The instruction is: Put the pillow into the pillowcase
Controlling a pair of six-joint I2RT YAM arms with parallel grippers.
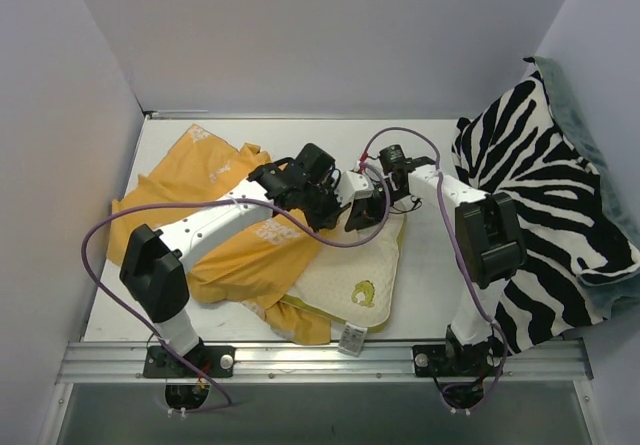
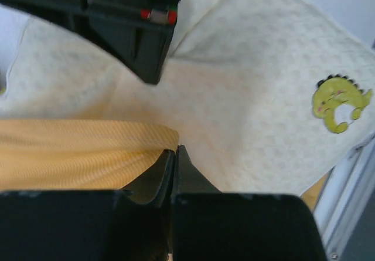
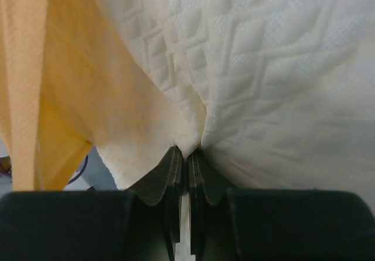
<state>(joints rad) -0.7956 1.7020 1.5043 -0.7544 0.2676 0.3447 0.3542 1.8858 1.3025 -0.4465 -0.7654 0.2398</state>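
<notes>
The cream pillow (image 1: 350,275) lies at the table's front middle, with a green dinosaur mark and a white tag (image 1: 352,339) at its near edge. The mustard-orange pillowcase (image 1: 190,180) is spread to its left, and its right part overlaps the pillow's left side. My left gripper (image 1: 325,203) is at the pillowcase's edge over the pillow. In the left wrist view it (image 2: 174,151) is shut on the edge of the pillowcase (image 2: 76,152), above the pillow (image 2: 252,97). My right gripper (image 1: 362,213) is shut on a pinched fold of the pillow (image 3: 263,67); its jaws (image 3: 187,152) meet beside the pillowcase (image 3: 35,67).
A zebra-striped blanket (image 1: 540,195) hangs over the right wall and covers the table's right side. White walls close the left and back. A metal rail (image 1: 320,360) runs along the near edge. The right gripper's body (image 2: 126,20) is just beyond the left fingers.
</notes>
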